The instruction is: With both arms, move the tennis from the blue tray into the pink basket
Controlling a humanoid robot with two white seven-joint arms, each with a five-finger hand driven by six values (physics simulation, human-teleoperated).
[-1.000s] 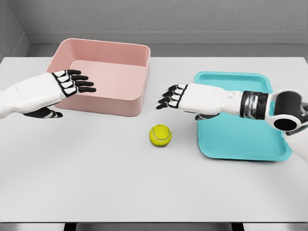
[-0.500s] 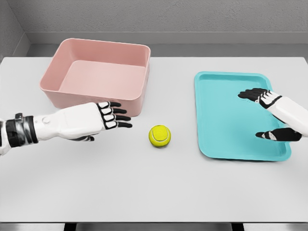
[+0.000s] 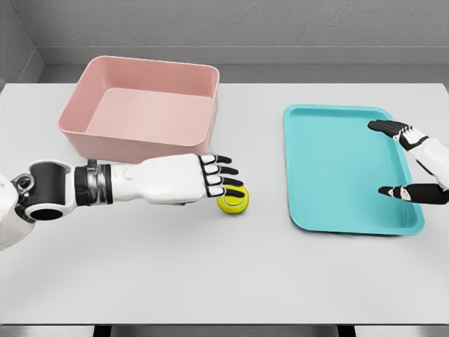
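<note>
Tennis ball, yellow-green, sits on the white table, out of the blue tray and not in the pink basket; it lies between the two, in front of the basket's near right corner and just left of the tray's left edge. Left hand comes in from the lower left, arm stretched out low across the table, palm down, fingers extended flat and slightly fanned, reaching over the top of the ball. The fingertips overlap the ball's upper edge in the head view (contact or just above it, cannot tell which). Fingers are straight and not wrapped around anything, so the hand is spread wide and holds nothing. Left forearm shows the dark-and-silver wrist band and the round elbow joint near the left edge of the picture. Right hand is at the far right over the tray's right side, arm entering from the right edge and mostly cut off. Its fingers point left, thumb held well apart below them, so a wide gap between thumb and fingers with nothing in it. Tray interior is bare teal, sitting flat on the table's right half. Basket stands upright on the left rear of the table, well apart from the tray. Grey wall behind the table.
</note>
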